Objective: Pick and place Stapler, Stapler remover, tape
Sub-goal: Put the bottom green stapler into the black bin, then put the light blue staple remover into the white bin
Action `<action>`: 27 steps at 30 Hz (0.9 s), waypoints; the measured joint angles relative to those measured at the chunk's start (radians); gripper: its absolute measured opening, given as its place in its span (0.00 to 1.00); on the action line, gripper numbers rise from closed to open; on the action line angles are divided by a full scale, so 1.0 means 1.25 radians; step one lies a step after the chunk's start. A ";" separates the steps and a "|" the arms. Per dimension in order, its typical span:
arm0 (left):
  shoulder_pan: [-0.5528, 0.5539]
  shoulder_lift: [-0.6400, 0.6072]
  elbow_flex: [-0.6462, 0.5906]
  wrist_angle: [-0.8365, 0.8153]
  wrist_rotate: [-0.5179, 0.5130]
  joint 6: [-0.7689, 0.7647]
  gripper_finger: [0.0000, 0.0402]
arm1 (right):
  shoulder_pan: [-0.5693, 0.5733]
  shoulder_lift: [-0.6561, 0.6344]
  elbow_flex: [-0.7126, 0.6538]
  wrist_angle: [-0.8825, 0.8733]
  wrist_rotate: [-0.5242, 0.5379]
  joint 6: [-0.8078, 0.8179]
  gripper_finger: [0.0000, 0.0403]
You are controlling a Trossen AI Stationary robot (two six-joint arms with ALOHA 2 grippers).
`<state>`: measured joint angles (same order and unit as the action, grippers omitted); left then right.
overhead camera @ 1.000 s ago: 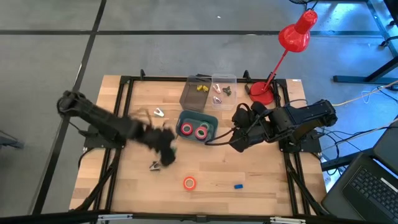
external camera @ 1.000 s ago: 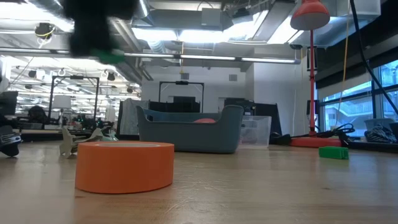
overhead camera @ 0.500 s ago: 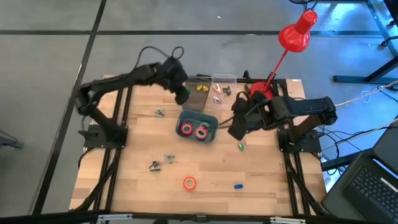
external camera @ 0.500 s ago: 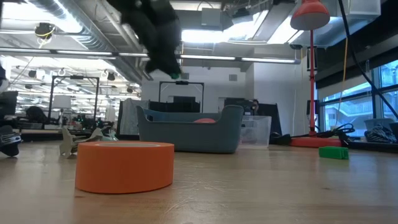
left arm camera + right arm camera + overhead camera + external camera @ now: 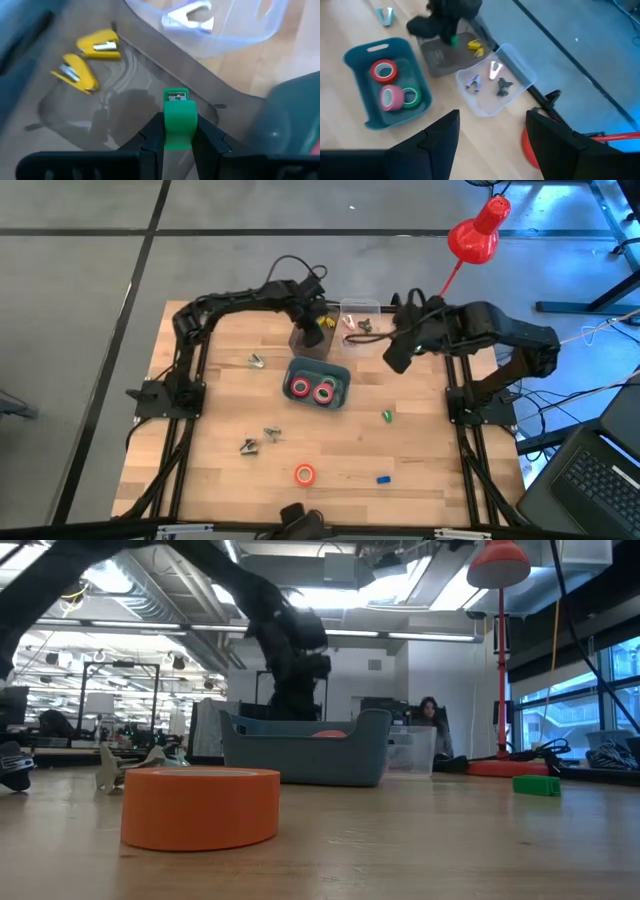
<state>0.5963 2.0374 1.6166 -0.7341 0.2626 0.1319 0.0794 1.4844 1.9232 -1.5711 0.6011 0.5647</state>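
My left gripper (image 5: 179,131) hangs over the grey bin (image 5: 308,332) at the table's far edge, shut on a small green stapler (image 5: 179,117). Two yellow staplers (image 5: 97,44) (image 5: 77,74) lie on that bin's floor. The clear bin (image 5: 358,322) beside it holds staple removers (image 5: 492,70). More removers (image 5: 257,361) (image 5: 248,446) lie on the wood. Red, pink and green tape rolls (image 5: 383,70) sit in the blue basket (image 5: 342,372); an orange tape roll (image 5: 305,474) lies near the front edge. My right gripper (image 5: 492,145) is open, raised right of the clear bin. My left gripper pinches the green stapler by the sides of its body (image 5: 179,135) between the two fingers (image 5: 150,137), coming from above. The stapler lies along the fingers, its metal-tipped end (image 5: 175,95) sticking out past them. It is lifted clear above the grey bin's floor.
A small green block (image 5: 386,416) and a blue block (image 5: 382,478) lie on the wood right of the basket. A red desk lamp (image 5: 432,320) stands at the far right corner. In the low view a person (image 5: 430,720) sits beyond the table.
My left arm has swung up from the near-middle of the table toward the far edge, carrying the green stapler, and now hangs over the grey bin. My right arm has pulled back from beside the basket toward the far right and risen.
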 joint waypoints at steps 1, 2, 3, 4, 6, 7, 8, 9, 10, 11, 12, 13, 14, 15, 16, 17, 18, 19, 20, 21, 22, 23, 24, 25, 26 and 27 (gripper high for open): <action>-0.001 0.016 0.006 0.003 0.000 -0.001 0.16 | -0.008 -0.007 0.000 0.000 0.001 -0.012 0.57; -0.003 0.032 0.014 0.005 0.000 -0.002 0.16 | -0.018 -0.014 0.000 0.000 0.001 -0.024 0.57; -0.006 0.047 0.021 0.001 -0.002 -0.002 0.16 | -0.029 -0.021 0.000 0.000 0.001 -0.037 0.57; -0.008 0.061 0.029 -0.004 -0.005 -0.002 0.16 | -0.040 -0.025 0.000 0.000 0.001 -0.045 0.57; -0.012 0.085 0.042 -0.006 -0.013 -0.005 0.16 | -0.065 -0.036 0.000 0.000 0.001 -0.072 0.57; -0.015 0.093 0.047 -0.006 -0.024 -0.015 0.16 | -0.076 -0.040 0.000 0.000 0.000 -0.085 0.57; -0.016 0.098 0.052 -0.006 -0.037 -0.022 0.16 | -0.087 -0.046 0.000 0.000 -0.001 -0.100 0.57; -0.016 0.102 0.055 -0.001 -0.043 -0.026 0.16 | -0.098 -0.051 0.000 0.000 -0.006 -0.114 0.57; -0.017 0.104 0.055 0.006 -0.049 -0.027 0.18 | -0.110 -0.056 0.000 0.000 -0.011 -0.128 0.57; -0.018 0.106 0.055 0.007 -0.055 -0.025 0.22 | -0.121 -0.061 0.000 0.000 -0.014 -0.143 0.57; -0.018 0.107 0.055 0.009 -0.062 -0.025 0.27 | -0.130 -0.065 0.000 0.000 -0.015 -0.155 0.57; -0.018 0.107 0.055 0.014 -0.070 -0.025 0.32 | -0.140 -0.069 0.000 0.000 -0.015 -0.168 0.57; -0.018 0.108 0.055 0.017 -0.085 -0.025 0.38 | -0.150 -0.074 0.000 0.000 -0.016 -0.184 0.57; -0.018 0.109 0.055 0.015 -0.097 -0.025 0.43 | -0.159 -0.078 0.000 0.000 -0.017 -0.194 0.57; -0.017 0.109 0.055 0.013 -0.099 -0.025 0.49 | -0.168 -0.084 0.000 0.000 -0.016 -0.206 0.57; -0.017 0.109 0.055 0.014 -0.097 -0.027 0.53 | -0.177 -0.088 0.000 0.000 -0.016 -0.215 0.57; -0.017 0.109 0.055 0.015 -0.093 -0.032 0.57 | -0.186 -0.091 0.000 0.000 -0.016 -0.225 0.57; -0.017 0.109 0.055 0.015 -0.091 -0.033 0.61 | -0.193 -0.095 0.000 0.000 -0.017 -0.229 0.57; -0.017 0.109 0.058 0.010 -0.092 -0.032 0.64 | -0.201 -0.097 0.000 0.000 -0.017 -0.233 0.57; -0.017 0.109 0.063 0.004 -0.092 -0.033 0.66 | -0.207 -0.100 0.000 0.000 -0.017 -0.238 0.57; -0.017 0.109 0.070 -0.001 -0.092 -0.032 0.68 | -0.213 -0.103 0.000 0.000 -0.017 -0.246 0.57; -0.017 0.109 0.078 -0.001 -0.092 -0.031 0.70 | -0.219 -0.104 0.000 0.000 -0.017 -0.249 0.57; -0.017 0.109 0.088 -0.004 -0.093 -0.028 0.71 | -0.224 -0.104 0.000 0.000 -0.017 -0.249 0.57; -0.017 0.109 0.102 -0.015 -0.098 -0.027 0.72 | -0.229 -0.104 0.000 0.000 -0.017 -0.249 0.57; -0.017 0.109 0.119 -0.032 -0.105 -0.027 0.72 | -0.232 -0.103 0.000 0.000 -0.018 -0.249 0.57; -0.017 0.109 0.141 -0.047 -0.108 -0.030 0.72 | -0.235 -0.103 0.000 0.000 -0.020 -0.249 0.57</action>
<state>0.5747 2.1738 1.7924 -0.7923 0.1280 0.0949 -0.2144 1.3552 1.9236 -1.5711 0.5758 0.2531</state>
